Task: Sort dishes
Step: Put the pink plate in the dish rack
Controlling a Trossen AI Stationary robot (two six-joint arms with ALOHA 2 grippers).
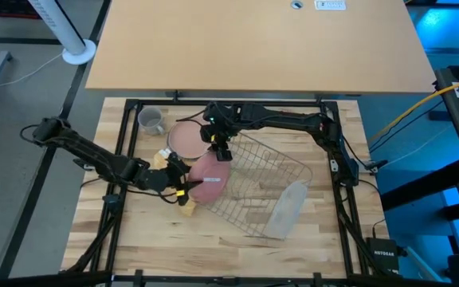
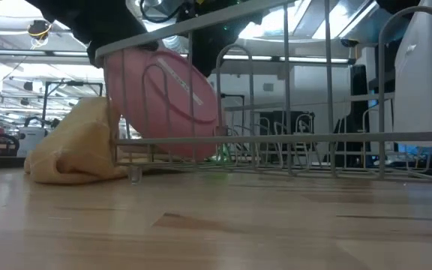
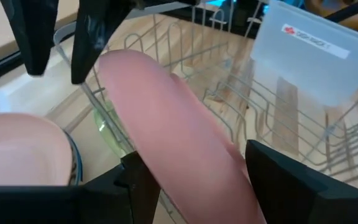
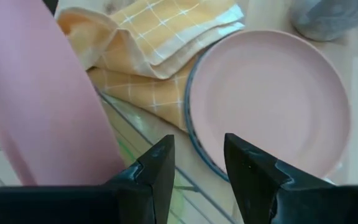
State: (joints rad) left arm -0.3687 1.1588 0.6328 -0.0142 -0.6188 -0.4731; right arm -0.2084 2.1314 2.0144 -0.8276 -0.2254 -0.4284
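Wire dish rack (image 1: 263, 182), lying skewed across the middle of the wooden table (image 1: 142, 239). Clear oblong plastic tray (image 1: 284, 209) at the rack's near right corner. Crumpled yellow checked cloth (image 2: 73, 144) just left of the rack.

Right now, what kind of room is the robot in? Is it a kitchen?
Probably not a kitchen. It looks like a lab or workshop set up for practising dish chores: a wooden table with two robot arms fixed to it, cables and a network box at the side, and behind it a big hall with ceiling lights. Only the dish rack, dishes and cloth look kitchen-like.
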